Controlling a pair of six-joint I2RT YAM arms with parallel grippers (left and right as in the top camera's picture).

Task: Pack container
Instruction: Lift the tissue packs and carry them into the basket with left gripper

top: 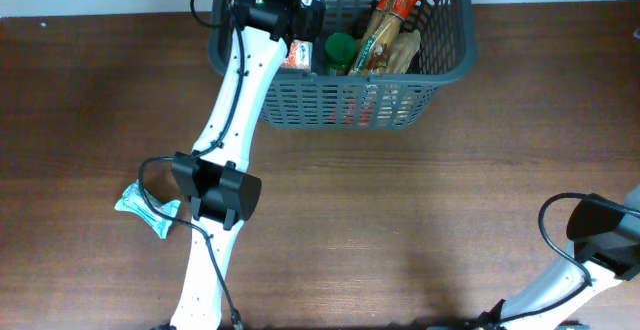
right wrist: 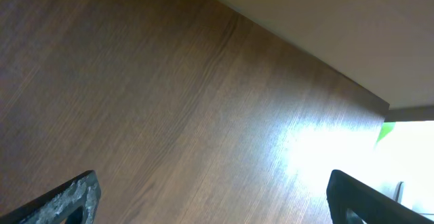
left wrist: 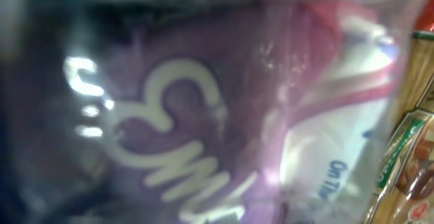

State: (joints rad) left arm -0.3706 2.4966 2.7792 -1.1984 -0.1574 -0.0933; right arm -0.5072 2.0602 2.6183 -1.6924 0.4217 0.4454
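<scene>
Overhead, the left gripper (top: 285,5) reaches into the container (top: 340,105) at top centre; its grip I cannot tell. I'd lower the purple packet (left wrist: 190,129) gently. The right gripper (right wrist: 217,203) gapes wide.

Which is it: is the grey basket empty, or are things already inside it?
Not empty. The overhead view shows snack packets and a green item lying inside the container.

Purple packet (left wrist: 190,149) with white script sat right under my left hand (top: 285,0), blurred. Green-capped jar (top: 340,52) and orange-topped snack packs (top: 385,35) lay just to its right. Teal wrapper (top: 150,208) lay well to the left of it on the brown table (top: 420,220).
</scene>
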